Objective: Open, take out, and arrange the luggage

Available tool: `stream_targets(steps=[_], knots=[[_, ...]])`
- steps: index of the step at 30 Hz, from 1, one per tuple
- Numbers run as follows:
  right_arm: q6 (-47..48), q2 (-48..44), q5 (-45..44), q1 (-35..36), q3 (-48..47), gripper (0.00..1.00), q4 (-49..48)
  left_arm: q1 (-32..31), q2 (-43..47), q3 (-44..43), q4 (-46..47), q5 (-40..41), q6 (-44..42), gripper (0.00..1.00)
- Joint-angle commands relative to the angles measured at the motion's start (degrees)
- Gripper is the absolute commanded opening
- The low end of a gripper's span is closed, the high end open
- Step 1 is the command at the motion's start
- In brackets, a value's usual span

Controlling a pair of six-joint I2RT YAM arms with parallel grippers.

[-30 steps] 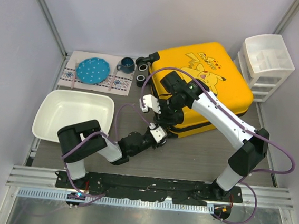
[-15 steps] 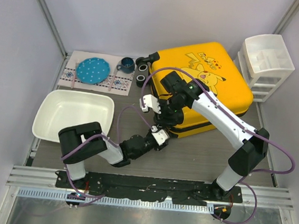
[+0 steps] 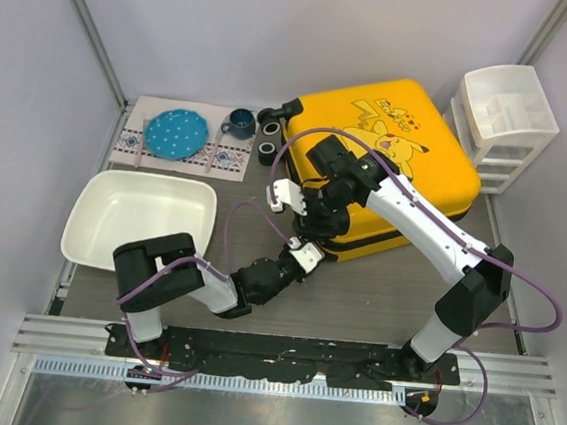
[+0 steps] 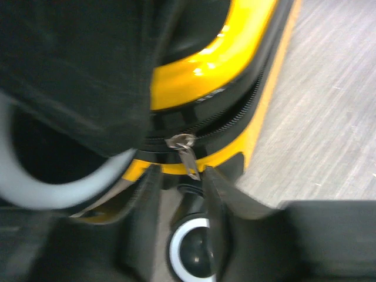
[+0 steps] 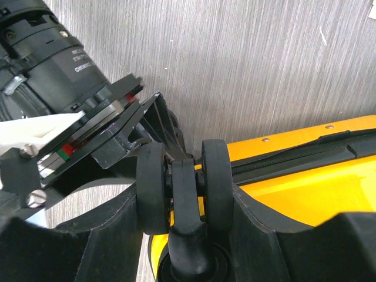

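Observation:
The luggage (image 3: 420, 155), a yellow hard-shell suitcase with a cartoon print, lies flat at the back right. My right gripper (image 3: 315, 216) is at its near-left corner, shut on a black double wheel (image 5: 183, 188), one finger pressed on each side. My left gripper (image 3: 305, 250) is low at the same corner. In the left wrist view its jaws (image 4: 179, 176) stand apart, one on each side of the metal zipper pull (image 4: 188, 154), which hangs from the black zipper band. The pull's tip is close to the right finger (image 4: 220, 194). The view is blurred.
A white tray (image 3: 90, 244) sits at the left. Behind it is a patterned mat with a blue plate (image 3: 176, 132) and a blue cup (image 3: 239, 123). A white drawer unit (image 3: 504, 118) stands right of the suitcase. Two more suitcase wheels (image 3: 271, 136) stick out at its far-left corner.
My left gripper has barely moved at the suitcase's corner. The right arm and the suitcase have not moved.

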State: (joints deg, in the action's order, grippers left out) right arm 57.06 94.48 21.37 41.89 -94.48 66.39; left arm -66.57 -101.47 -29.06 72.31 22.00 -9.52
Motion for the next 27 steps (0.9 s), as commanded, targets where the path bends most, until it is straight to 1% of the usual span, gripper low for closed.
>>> stream_targets(steps=[1,2,3,5,6,13,16,27], knots=[[-2.3,-5.5,0.7,-0.5,-0.8,0.01,-1.3,0.1,0.7,-2.9,16.3,2.5,-1.0,0.28],[-2.2,-5.7,0.6,-0.5,-0.6,0.01,-1.3,0.1,1.0,-2.8,16.4,2.6,-1.0,0.23],[-2.2,-5.8,0.6,-0.5,-0.5,0.01,-1.3,0.1,1.2,-2.5,16.3,2.6,-1.0,0.12],[-2.5,-6.0,0.3,-0.5,-0.5,0.01,-1.4,0.1,1.8,-1.6,16.3,2.8,-1.2,0.03],[-2.7,-6.0,0.3,-0.5,-0.6,0.01,-1.2,0.1,2.1,-1.2,16.3,3.0,-1.2,0.00],[-3.1,-7.7,0.5,-1.4,-0.1,0.01,-0.2,0.8,4.5,2.9,16.4,2.4,-0.9,0.00],[-3.5,-8.5,0.6,-1.5,0.3,0.01,0.4,2.4,5.1,3.6,16.4,1.7,-0.2,0.00],[-5.4,-11.1,1.5,-1.9,1.9,0.01,1.6,8.0,5.6,3.1,16.4,-2.7,1.9,0.00]])
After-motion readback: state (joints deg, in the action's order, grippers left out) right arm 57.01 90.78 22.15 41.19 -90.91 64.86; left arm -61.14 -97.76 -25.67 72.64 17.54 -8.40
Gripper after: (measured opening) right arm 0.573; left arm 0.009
